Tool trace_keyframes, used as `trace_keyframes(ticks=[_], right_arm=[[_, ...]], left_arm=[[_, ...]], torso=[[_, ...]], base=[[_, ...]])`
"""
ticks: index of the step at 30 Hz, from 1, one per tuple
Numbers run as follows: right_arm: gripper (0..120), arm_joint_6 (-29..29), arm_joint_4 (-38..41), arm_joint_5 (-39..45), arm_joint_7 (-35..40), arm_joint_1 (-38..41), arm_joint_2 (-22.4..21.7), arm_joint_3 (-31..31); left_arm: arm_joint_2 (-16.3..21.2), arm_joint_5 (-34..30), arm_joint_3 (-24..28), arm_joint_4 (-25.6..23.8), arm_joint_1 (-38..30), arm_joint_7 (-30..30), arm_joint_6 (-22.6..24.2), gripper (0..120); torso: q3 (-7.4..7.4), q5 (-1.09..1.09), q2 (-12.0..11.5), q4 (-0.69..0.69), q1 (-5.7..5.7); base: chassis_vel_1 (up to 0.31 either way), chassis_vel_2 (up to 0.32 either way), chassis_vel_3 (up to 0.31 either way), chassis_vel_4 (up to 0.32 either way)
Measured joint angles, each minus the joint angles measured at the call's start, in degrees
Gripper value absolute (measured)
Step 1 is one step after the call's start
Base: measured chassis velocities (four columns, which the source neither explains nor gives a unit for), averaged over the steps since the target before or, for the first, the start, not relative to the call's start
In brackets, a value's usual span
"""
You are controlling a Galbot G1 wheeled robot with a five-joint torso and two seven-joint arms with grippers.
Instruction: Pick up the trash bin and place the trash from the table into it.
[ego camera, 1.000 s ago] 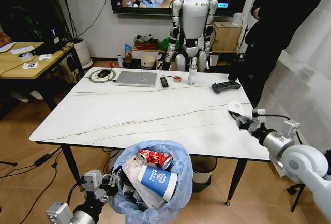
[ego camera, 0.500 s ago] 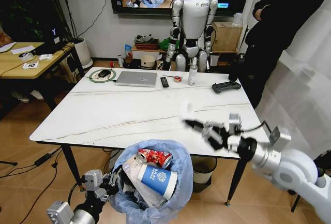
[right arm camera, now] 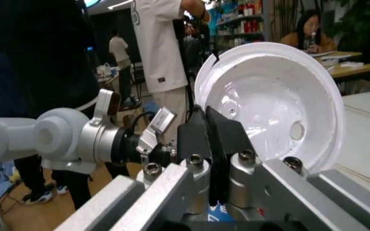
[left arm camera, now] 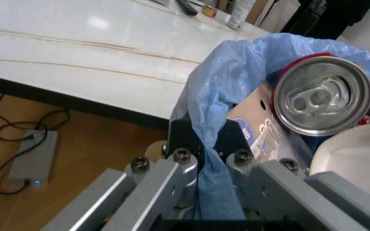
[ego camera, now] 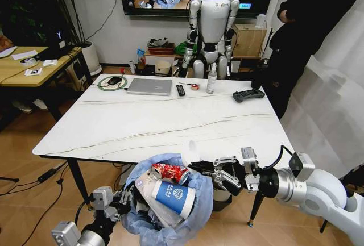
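One piece of trash is in transit: the right gripper [ego camera: 200, 170], at lower centre-right of the head view, has its fingers pinched narrow on the edge of a white lid [ego camera: 189, 151], which stands tilted just above the right rim of the trash bin [ego camera: 196, 212]. In the right wrist view the lid [right arm camera: 275, 101] is caught only by a thin bit of its rim, so the hold looks slight; a quick motion could let it twist or slip out, and from this spot it might drop beside the bin rather than into it. The bin sits at the bottom centre of the head view, below the near edge of the table [ego camera: 142, 126], its blue bag clamped at the left rim by the left gripper [ego camera: 120, 199], whose fingers are closed on the bag [left arm camera: 201, 159]. That hold takes plastic more than bin wall, I judge, so the load could sag or the liner pull loose. The bin is already heaped with a blue-white paper cup [ego camera: 173, 199], a red can [ego camera: 169, 173] and other litter, so a light lid released on top may slide off the pile.
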Motion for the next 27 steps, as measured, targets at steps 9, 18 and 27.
trace_keyframes(ticks=[9,18,27], right_arm=[[0,0.24,-2.24,-1.07,-0.7,1.6,1.89,-2.35],[0,0.55,-3.33,0.2,-0.83,4.74,3.13,-6.23],[0,2.32,-10.07,1.0,-2.18,12.77,9.39,-16.95]], left_arm=[[0.41,0.22,0.43,-0.59,0.71,0.02,0.01,0],[0.78,0.12,0.73,-0.47,0.11,0.05,0.02,0],[1.64,-0.43,-0.09,-0.08,0.06,0.09,0.07,0]], torso=[[0.0,-0.01,0.0,0.0,0.0],[0.0,-0.01,0.0,0.0,0.0],[0.0,0.01,0.0,0.0,0.0]], base=[[0.0,0.0,0.0,0.0],[0.0,0.0,0.0,0.0],[0.0,0.0,0.0,0.0]])
